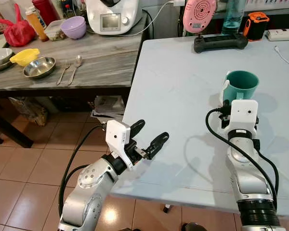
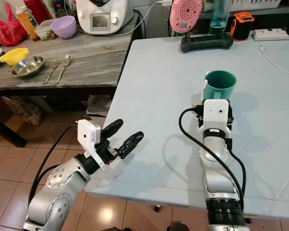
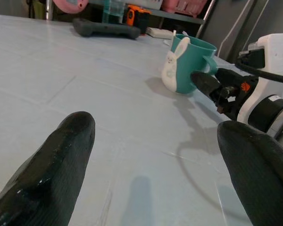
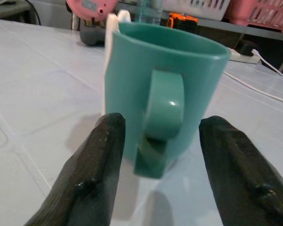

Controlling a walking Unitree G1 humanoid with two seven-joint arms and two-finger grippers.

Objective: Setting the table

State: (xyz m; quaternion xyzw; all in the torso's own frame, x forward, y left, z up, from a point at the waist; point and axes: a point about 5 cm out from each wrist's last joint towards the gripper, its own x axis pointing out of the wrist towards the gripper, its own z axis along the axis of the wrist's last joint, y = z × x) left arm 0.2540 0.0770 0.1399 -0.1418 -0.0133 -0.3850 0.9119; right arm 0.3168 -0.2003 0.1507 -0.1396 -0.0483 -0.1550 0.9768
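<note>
While our right gripper [image 4: 160, 155] sits at the teal mug [image 1: 242, 84], its fingers are spread to either side of the handle, close to it but not clamped, and we judge the mug to be resting on its own weight. The mug stands upright on the pale blue table [image 1: 183, 86], toward our right side and well in from the near edge, with a white rabbit figure on the side facing away from the handle. Our left gripper [image 1: 148, 139] hovers at the near left corner of the table with its fingers spread wide and nothing between them. As far as setting the table goes, we read this as an early stage: the mug is the only piece of tableware on the table, which otherwise carries a black controller [image 1: 220, 42] and a white cable at its far end. On the grey side counter [image 1: 106, 62] to our left there lie a fork [image 1: 62, 71] and a spoon [image 1: 75, 67], just beside a steel bowl [image 1: 39, 67], with a yellow bowl [image 1: 24, 56] and a purple bowl [image 1: 73, 26] farther back; these look to be what is left to bring over.
</note>
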